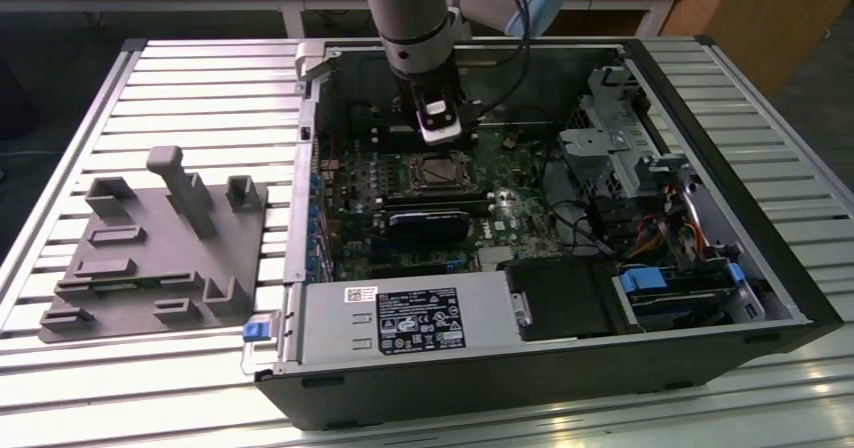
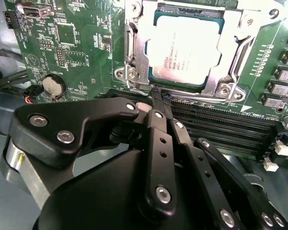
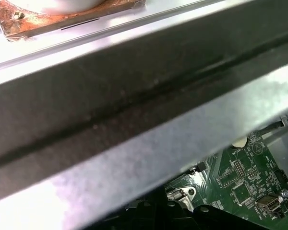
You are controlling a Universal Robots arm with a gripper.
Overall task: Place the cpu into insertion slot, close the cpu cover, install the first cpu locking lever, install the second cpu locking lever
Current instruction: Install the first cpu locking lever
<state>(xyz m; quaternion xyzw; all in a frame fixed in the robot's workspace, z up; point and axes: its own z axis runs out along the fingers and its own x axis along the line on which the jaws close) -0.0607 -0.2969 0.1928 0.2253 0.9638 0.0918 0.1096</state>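
Gripper (image 2: 158,97) pinched closed, nothing between its fingers, tips just beside the cpu cover (image 2: 136,55) edge. Cover lies flat over the cpu (image 2: 186,48), seated in the insertion slot (image 1: 412,173).

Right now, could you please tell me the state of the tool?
Tool: closed, tips together by the cpu cover edge; nothing visibly held.

Grey arm (image 1: 407,18), pale-blue joint caps (image 1: 545,3), black hand (image 2: 157,96), silver screws (image 2: 163,194)
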